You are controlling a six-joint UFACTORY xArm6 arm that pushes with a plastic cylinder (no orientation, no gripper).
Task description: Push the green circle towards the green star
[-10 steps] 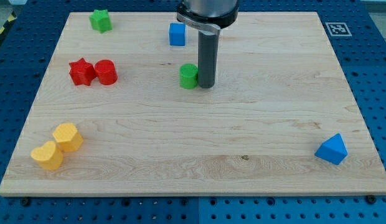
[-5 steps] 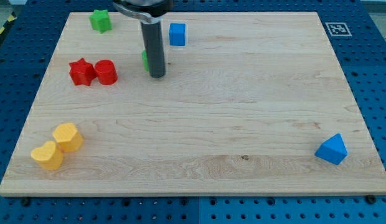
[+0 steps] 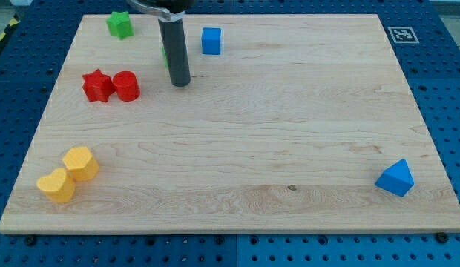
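Note:
The green star (image 3: 119, 24) lies near the board's top left corner. The green circle (image 3: 165, 56) is almost wholly hidden behind my rod; only a thin green sliver shows at the rod's left edge. My tip (image 3: 179, 83) rests on the board just below and right of that sliver, to the right of the red blocks and below and left of the blue cube. The circle sits to the right of and slightly below the star.
A blue cube (image 3: 211, 41) lies right of the rod. A red star (image 3: 97, 85) and red cylinder (image 3: 127, 86) touch at the left. Two yellow blocks (image 3: 67, 173) sit at bottom left. A blue triangle (image 3: 395, 178) sits at bottom right.
My tip has swept from mid-board up and to the left, carrying the green circle with it toward the green star. The circle is now mostly hidden behind the rod.

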